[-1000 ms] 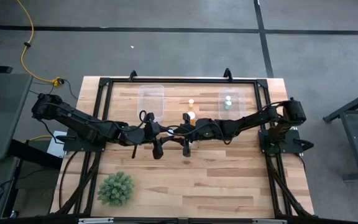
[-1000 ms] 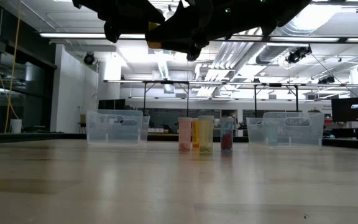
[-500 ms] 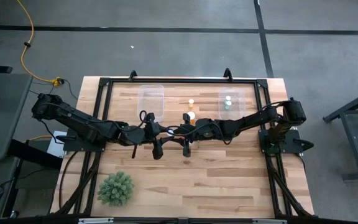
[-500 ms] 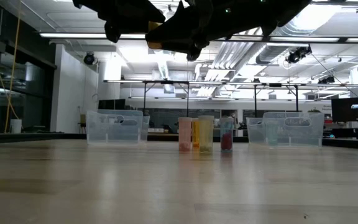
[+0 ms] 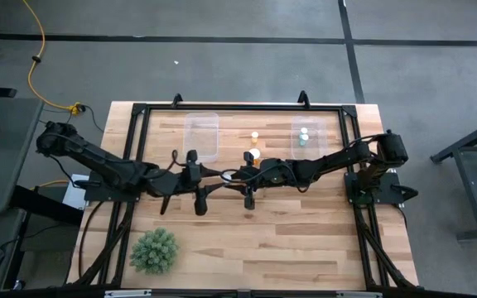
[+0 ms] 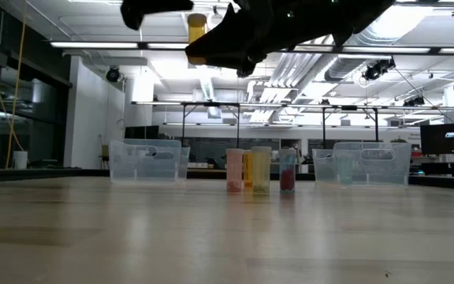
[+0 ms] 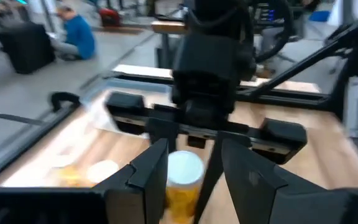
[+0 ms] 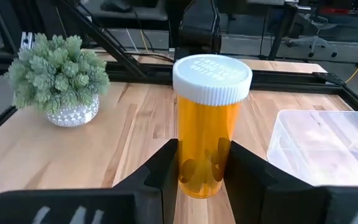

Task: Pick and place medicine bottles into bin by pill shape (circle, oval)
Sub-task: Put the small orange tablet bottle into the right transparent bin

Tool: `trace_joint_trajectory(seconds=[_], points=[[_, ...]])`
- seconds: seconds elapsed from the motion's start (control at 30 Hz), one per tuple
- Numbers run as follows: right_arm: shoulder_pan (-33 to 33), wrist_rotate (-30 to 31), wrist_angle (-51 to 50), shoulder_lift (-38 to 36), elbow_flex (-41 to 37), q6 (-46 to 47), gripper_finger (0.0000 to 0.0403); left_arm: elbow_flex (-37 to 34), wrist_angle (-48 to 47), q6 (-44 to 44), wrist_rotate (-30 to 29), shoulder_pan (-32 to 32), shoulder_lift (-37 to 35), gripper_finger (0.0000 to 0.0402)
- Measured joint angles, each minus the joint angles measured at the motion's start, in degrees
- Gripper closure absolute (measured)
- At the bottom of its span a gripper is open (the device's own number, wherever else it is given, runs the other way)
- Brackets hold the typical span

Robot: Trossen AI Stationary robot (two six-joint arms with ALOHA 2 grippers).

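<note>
My right gripper (image 5: 237, 175) is shut on an orange bottle with a white cap (image 8: 211, 127), held high above the table's middle; it also shows in the low view (image 6: 197, 31). My left gripper (image 5: 208, 176) is open and stands just left of the bottle, apart from it (image 6: 144, 8). In the left wrist view the bottle (image 7: 183, 177) shows beyond my open fingers. Several small bottles (image 6: 260, 170) stand upright on the table at the far middle (image 5: 253, 154). Two pale greenish bottles (image 5: 304, 135) stand in the right bin. My right gripper pinches the bottle's lower body (image 8: 185, 171) between its two fingers (image 8: 160, 177). The fingers come level from the table's right. The bottle stands upright, cap up, lifted well clear of the table.
A clear bin (image 5: 202, 132) stands at the far left and another (image 5: 307, 136) at the far right. A green spiky plant in a pot (image 5: 155, 250) stands near the front left corner. A black frame (image 5: 238, 108) runs round the table's far part.
My left gripper has drawn back toward the table's left edge, away from the bottle, which now shows free on that side. My right gripper and the bottle have stayed where they were.
</note>
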Motion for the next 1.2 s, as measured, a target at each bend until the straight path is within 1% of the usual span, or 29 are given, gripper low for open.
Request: trace_joint_trajectory(seconds=[0.13,0.2,0.23,0.33,0.43,0.5,0.67,0.83,0.93,1.0,1.07,1.13,1.2], points=[[0.0,0.0,-2.7,-0.15,0.02,-0.87,0.0306,0.02,-2.51,1.62,-9.28,-3.13,-1.62,0.0261],[0.0,0.0,-4.38,-0.15,0.02,-1.76,0.0306,-0.09,-4.1,1.62,-12.16,-4.05,-1.75,0.0261],[0.0,0.02,-5.17,-0.15,0.02,-2.07,0.0306,-0.09,-4.37,1.54,-12.67,-4.33,-1.73,0.0261],[0.0,0.0,-6.76,-0.15,0.02,-2.36,0.0306,-0.07,-5.87,0.69,-11.08,-4.18,-1.13,0.0261],[0.0,0.02,-5.77,-0.15,0.02,-2.36,0.0306,-0.07,-7.05,0.5,-7.59,-3.0,-0.16,0.0261],[0.0,0.02,-5.08,-0.15,0.02,-2.36,0.0306,-0.07,-7.55,-0.13,-6.61,-2.04,0.14,0.0261],[0.0,0.02,-4.47,-0.15,0.02,-2.36,0.0306,-0.07,-7.66,-0.53,-5.78,-0.51,0.16,0.0261],[0.0,0.02,-3.33,-0.15,0.02,-2.34,0.0306,-0.12,-8.31,-0.31,-5.09,-0.27,0.16,0.0261],[0.0,0.02,-1.18,-0.15,0.02,-2.34,0.0306,-1.86,-7.18,1.03,-7.59,-0.23,0.16,0.0261],[0.01,0.02,-0.4,-0.15,0.02,-2.34,0.0306,-4.05,-3.51,2.1,-9.24,-0.23,-0.11,0.0261],[0.02,0.02,-0.34,-0.15,0.02,-2.12,0.0306,-6.92,2.42,4.93,-8.71,-0.23,-1.18,0.0261],[0.02,0.02,-0.38,-0.15,0.02,-1.6,0.0306,-10.15,10.0,7.98,-5.32,-0.04,-2.43,0.0261],[-0.02,0.02,-0.38,-0.15,0.02,-1.29,0.0306,-13.49,16.65,9.96,0.42,1.22,-3.51,0.0261]])
